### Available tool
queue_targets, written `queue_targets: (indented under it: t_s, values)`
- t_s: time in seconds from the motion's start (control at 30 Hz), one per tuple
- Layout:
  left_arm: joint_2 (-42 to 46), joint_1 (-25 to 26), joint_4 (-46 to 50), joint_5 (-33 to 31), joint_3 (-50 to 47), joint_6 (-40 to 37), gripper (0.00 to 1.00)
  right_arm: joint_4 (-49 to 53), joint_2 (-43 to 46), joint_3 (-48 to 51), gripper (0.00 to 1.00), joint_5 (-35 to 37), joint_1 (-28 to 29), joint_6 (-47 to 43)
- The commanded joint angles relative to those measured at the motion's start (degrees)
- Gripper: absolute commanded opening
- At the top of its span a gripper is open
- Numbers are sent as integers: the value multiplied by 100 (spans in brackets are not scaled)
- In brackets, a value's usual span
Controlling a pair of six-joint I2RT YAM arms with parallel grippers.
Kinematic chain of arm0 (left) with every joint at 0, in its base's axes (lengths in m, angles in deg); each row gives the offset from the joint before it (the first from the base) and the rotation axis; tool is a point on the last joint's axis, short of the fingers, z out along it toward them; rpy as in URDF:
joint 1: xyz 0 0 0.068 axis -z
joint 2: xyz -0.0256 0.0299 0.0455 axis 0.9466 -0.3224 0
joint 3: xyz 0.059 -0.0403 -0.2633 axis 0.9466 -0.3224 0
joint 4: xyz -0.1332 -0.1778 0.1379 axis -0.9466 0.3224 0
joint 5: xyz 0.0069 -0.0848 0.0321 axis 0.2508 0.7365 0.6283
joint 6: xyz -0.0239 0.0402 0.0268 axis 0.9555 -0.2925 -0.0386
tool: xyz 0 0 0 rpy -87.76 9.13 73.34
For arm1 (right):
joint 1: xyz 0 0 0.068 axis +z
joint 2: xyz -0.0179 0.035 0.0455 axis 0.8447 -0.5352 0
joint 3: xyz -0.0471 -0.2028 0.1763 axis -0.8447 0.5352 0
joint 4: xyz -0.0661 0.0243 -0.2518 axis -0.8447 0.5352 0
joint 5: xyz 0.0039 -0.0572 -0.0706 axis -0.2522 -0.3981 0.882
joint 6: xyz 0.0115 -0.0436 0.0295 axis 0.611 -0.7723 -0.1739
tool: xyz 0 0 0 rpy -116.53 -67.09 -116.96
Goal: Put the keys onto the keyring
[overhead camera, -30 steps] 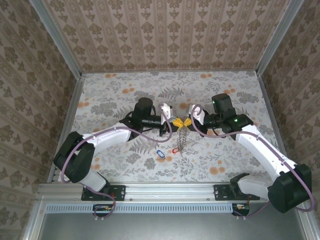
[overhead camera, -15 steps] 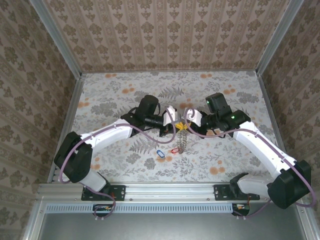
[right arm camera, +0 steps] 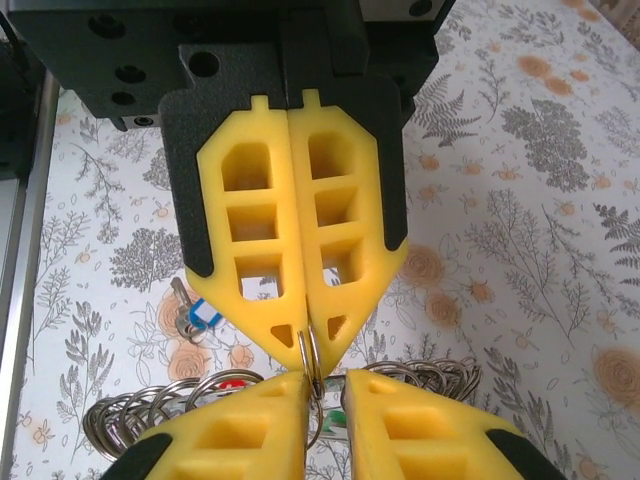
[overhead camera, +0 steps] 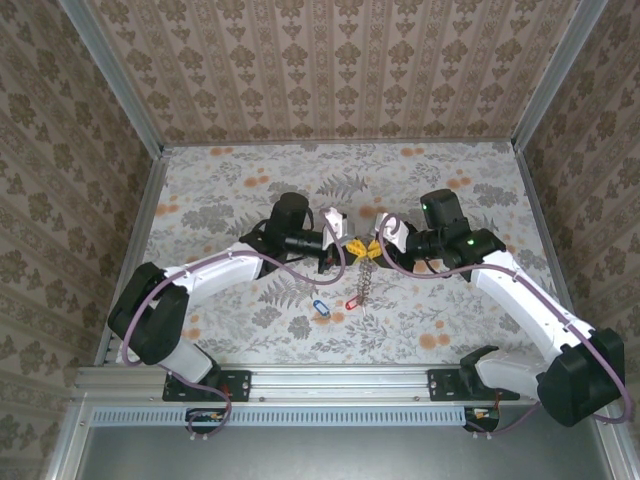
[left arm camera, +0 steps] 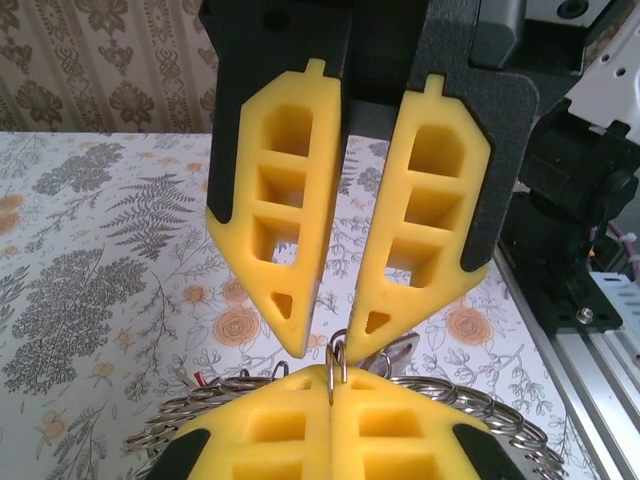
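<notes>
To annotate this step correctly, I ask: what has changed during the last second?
Both arms leaned inward, then drew back outward to about where they began. The left gripper is shut on the keyring; the right gripper has its jaws slightly apart around it. The blue key and red key stayed on the table.

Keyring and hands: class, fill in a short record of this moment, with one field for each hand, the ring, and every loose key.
left hand: shut, pinching a wire loop of the keyring
right hand: fingers slightly parted, tips either side of that loop, not clamping it
keyring: grey bunch hanging below both hands
blue-tagged key: loose on the table, nearer the arm bases than the ring
red-tagged key: loose on the table, beside the blue one
progress: neither tagged key is on the ring yet
</notes>
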Motion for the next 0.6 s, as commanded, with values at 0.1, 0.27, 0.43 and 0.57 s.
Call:
queue_targets:
  t_s: [0.1, 0.27, 0.43, 0.57]
  values:
    - [68, -22, -999, 578, 23, 420, 0, 25, 18, 127, 8, -441, -212, -5]
    - [16, -51, -1200, 610, -5, 574, 0, 62, -19, 49, 0, -612, -278, 60]
    - [-54, -43, -695, 420, 92, 291, 0, 138, -19, -124, 0, -687, -270, 133]
    - [-104, 39, 545, 78, 403, -475, 11, 439, -33, -359, 0, -316, -180, -16]
